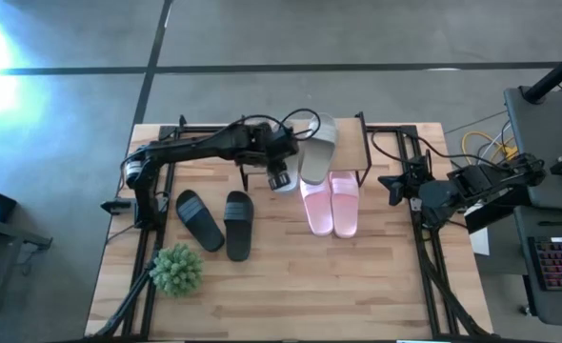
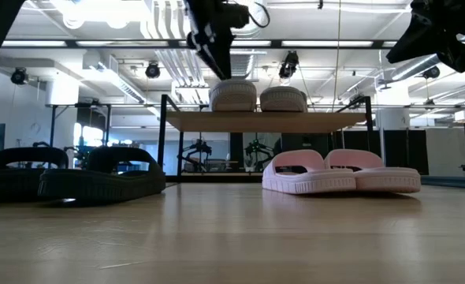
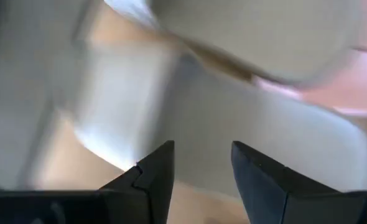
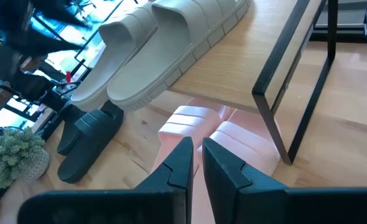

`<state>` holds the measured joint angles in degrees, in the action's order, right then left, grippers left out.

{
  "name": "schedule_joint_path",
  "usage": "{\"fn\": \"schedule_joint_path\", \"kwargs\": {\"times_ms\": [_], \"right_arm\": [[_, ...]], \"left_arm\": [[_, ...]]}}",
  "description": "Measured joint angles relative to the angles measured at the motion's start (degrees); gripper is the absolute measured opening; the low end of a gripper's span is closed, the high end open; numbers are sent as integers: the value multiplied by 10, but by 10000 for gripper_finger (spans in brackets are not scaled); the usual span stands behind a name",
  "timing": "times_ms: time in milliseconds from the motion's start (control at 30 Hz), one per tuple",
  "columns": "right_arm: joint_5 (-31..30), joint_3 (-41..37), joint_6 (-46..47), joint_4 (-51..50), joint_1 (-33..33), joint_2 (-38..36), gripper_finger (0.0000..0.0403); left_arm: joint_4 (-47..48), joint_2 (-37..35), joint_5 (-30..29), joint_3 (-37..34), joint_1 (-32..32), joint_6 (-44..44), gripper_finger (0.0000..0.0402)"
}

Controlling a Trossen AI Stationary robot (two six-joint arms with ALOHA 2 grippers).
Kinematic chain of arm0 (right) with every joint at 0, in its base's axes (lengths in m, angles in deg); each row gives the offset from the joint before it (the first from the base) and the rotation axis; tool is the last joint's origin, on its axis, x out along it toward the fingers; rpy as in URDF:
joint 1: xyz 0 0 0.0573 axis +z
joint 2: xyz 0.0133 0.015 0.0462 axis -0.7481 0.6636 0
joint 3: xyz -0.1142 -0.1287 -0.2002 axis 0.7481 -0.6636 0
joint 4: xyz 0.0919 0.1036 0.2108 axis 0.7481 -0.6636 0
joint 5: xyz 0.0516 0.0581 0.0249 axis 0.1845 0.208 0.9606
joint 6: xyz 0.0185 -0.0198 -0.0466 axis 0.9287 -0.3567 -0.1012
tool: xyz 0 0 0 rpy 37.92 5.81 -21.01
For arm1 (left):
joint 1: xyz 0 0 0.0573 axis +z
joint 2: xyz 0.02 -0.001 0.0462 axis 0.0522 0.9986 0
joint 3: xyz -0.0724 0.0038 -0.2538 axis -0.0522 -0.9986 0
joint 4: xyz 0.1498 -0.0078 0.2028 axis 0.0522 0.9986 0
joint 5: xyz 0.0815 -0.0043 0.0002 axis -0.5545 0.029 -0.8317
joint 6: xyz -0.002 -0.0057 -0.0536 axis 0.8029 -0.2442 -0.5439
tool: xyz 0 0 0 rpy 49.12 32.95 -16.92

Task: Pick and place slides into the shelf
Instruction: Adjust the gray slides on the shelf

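Note:
Two light grey-white slides (image 4: 152,50) lie side by side on the shelf's wooden board (image 4: 233,68), their near ends overhanging its edge; the low view shows them (image 2: 256,96) on the board (image 2: 264,121). My left gripper (image 3: 202,168) is open just above the left one (image 2: 232,95), with nothing between its fingers. The pink pair (image 1: 331,202) rests on its soles on the table, partly under the shelf. To the left, the black pair (image 1: 214,221) lies on the table. My right gripper (image 4: 198,155) waits shut at the table's right side (image 1: 395,186), holding nothing.
A green spiky plant ball (image 1: 176,270) sits near the table's front left corner. The shelf's thin black legs (image 4: 295,93) stand beside the pink slides. Bare wood lies in front of the slides, toward the near edge (image 1: 338,295).

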<state>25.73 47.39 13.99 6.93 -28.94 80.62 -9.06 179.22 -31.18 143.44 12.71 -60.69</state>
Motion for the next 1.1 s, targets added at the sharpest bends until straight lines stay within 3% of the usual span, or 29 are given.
{"fn": "schedule_joint_path", "kwargs": {"times_ms": [133,600,800,900,1100], "right_arm": [[9,0,0,0,0,0,28],[16,0,-1,3,0,2,28],[39,0,-16,16,0,15,28],[94,-1,-64,54,0,25,28],[96,-1,-77,97,-5,67,9]], "left_arm": [[53,-2,72,0,-1,-79,137],[85,-59,71,-24,-13,-218,16],[65,-107,71,-114,-13,-282,1],[13,-132,79,-179,-13,-312,1],[-140,-184,95,-302,-6,-376,0]]}}
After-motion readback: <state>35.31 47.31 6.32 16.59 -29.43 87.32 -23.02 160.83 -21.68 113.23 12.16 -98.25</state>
